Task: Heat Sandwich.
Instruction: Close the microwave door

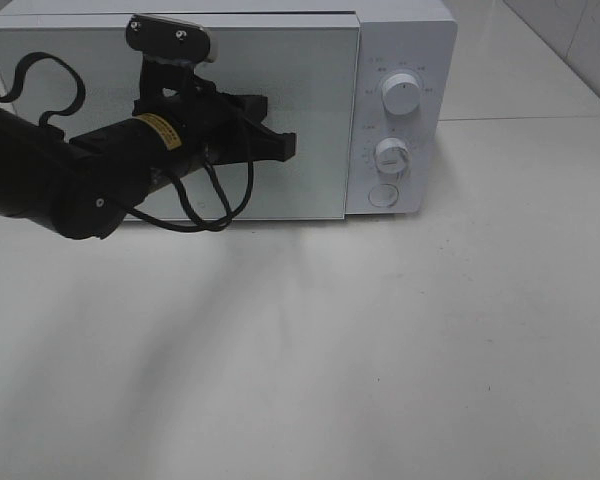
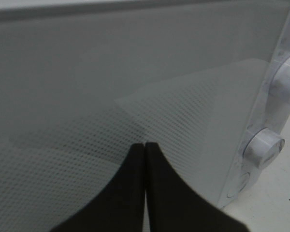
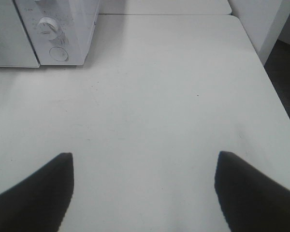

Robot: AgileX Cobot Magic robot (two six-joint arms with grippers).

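White tabletop [image 1: 380,350] runs out in front of a white microwave [image 1: 405,40], whose door [image 1: 310,90] is shut. The left gripper [image 1: 285,146], fingers pressed together on nothing, hovers just before the microwave's door, near its control knobs [image 1: 401,95]. The right gripper [image 3: 144,157], spread wide and holding nothing, hangs over the table well in front of the microwave. No view shows the sandwich; whether it lies inside the microwave cannot be told. Such a stack is likely light, soft and prone to sliding apart, best pinched gently across its top and bottom slices.
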